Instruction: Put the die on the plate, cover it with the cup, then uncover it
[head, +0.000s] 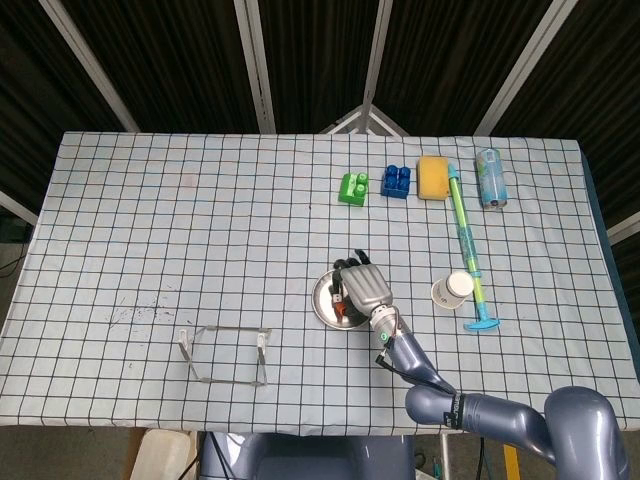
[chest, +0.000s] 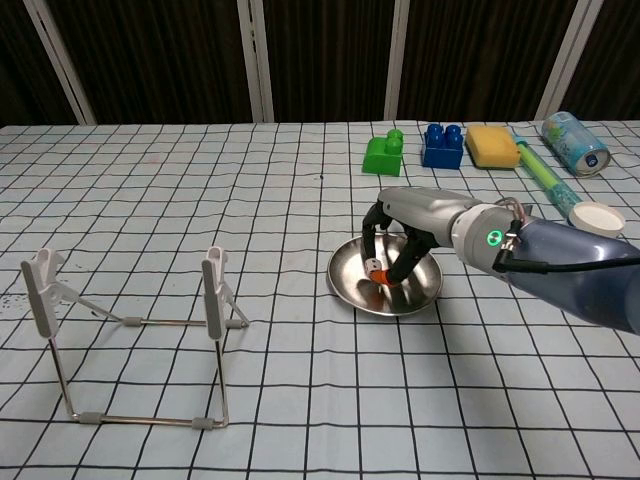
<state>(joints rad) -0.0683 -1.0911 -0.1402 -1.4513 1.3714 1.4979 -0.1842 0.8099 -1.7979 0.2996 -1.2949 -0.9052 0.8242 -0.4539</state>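
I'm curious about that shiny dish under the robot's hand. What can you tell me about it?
The plate is small, round and shallow, apparently polished metal, mirroring what is above it. It lies flat on the checked tablecloth, left of the paper cup. The right hand reaches down into it, pinching a small white die low over its middle; whether the die touches it is unclear.
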